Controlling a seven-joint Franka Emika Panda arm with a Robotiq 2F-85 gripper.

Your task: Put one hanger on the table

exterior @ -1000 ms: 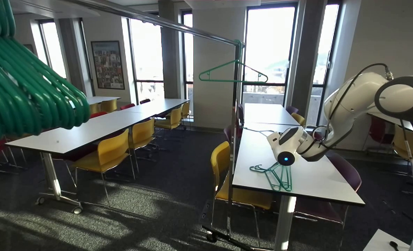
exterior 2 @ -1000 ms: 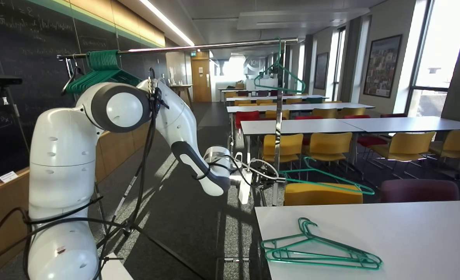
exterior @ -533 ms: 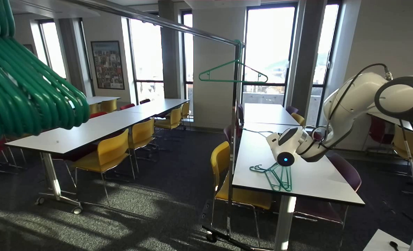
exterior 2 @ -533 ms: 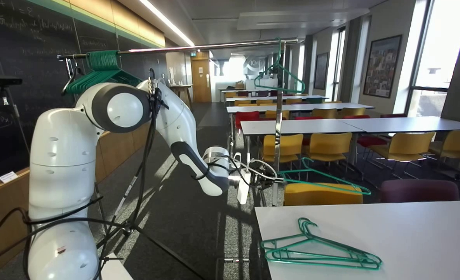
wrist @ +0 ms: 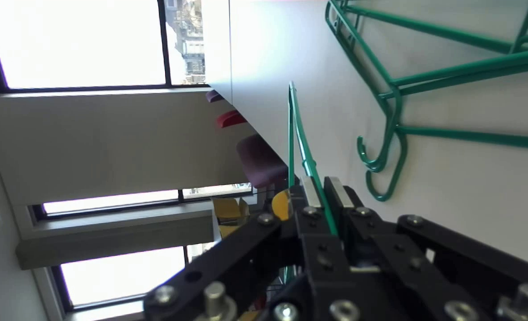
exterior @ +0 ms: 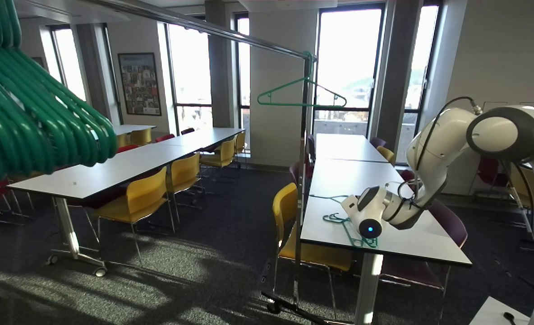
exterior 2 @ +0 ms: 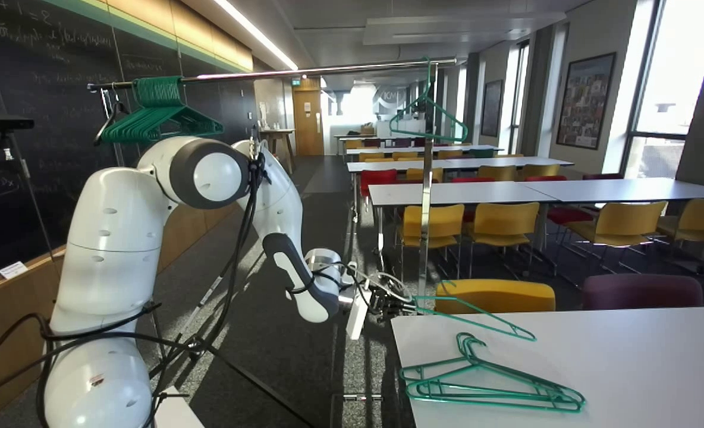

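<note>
The white table (exterior 2: 655,356) bore, in an exterior view, at least two loose green hangers (wrist: 464,70) at its left end. Beyond them, at the far left corner, hung the task's hanger (wrist: 309,164), pinched between the fingers of the gripper (wrist: 324,192); pick-up looked done, lowering and release seemed left.

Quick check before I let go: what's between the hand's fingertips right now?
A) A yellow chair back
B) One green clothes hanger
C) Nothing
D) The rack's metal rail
B: in the wrist view the hand has one green clothes hanger clamped between its fingertips, while other green hangers lie on the white table.
</note>
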